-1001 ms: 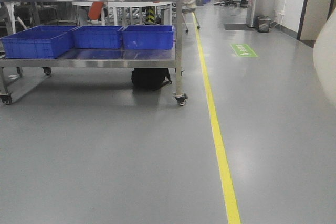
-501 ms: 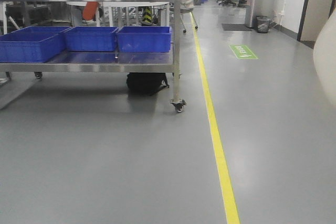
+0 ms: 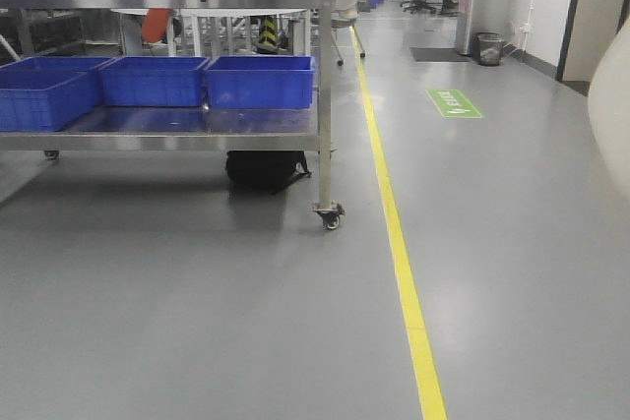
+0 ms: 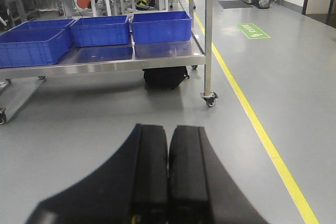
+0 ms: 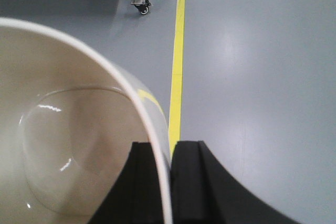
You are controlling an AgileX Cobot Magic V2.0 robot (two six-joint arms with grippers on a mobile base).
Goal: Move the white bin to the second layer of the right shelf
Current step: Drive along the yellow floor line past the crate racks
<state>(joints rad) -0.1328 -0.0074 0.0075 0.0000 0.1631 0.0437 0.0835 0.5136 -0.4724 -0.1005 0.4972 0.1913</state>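
We hold the white bin (image 5: 63,129) aloft by its rim, our right hand (image 5: 170,149) clamped with one finger inside the wall and one outside. It looks empty, light and stiff but glossy, so this thin-rim pinch may slip or let it swing. Our left hand (image 4: 168,132) is closed on nothing, and the roller shelf is out of view, with only a steel cart (image 3: 197,115) of blue crates (image 3: 261,81) ahead.

Your left gripper (image 4: 168,129) shows two matte black fingers (image 4: 152,177), each a broad, flat-topped block with a shallow raised step along its outer side, flaring wide toward the base. A small yellow mark (image 4: 137,219) sits at the base of one finger. Your right gripper (image 5: 170,148) has the same black fingers (image 5: 191,182), squared at the tips and flaring out behind them.
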